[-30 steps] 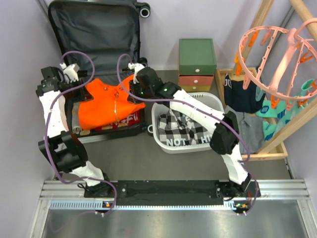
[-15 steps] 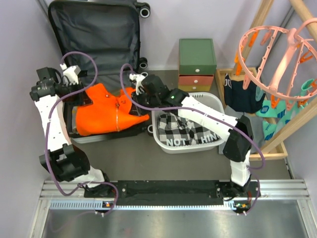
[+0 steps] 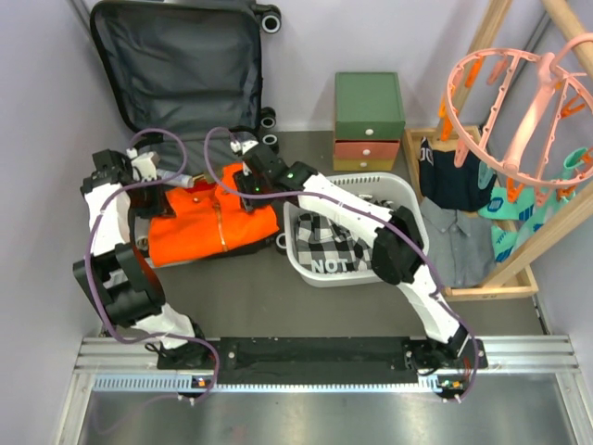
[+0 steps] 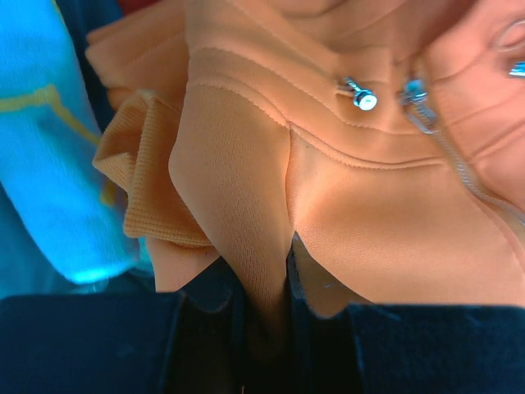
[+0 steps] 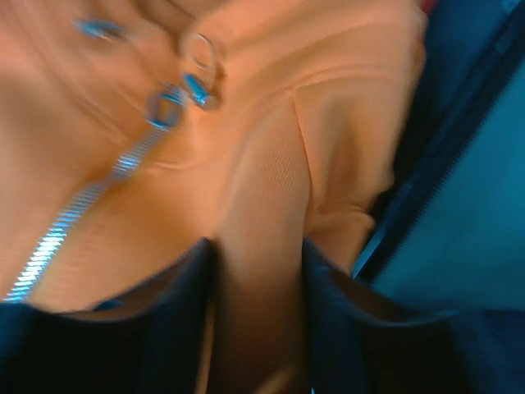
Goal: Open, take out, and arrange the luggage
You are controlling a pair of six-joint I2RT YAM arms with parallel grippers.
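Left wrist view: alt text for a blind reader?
The left end effector pinches a fold of an orange zip-up garment at bottom centre. A silver zipper runs at right; light blue fabric lies at left.

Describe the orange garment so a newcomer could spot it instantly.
Start at the open suitcase, its lid raised against the back wall on the left. Draped over its lower half lies the orange jacket, left of the white laundry basket. It is the only bright orange, zip-fronted garment; the basket's cloth is black-and-white checked.
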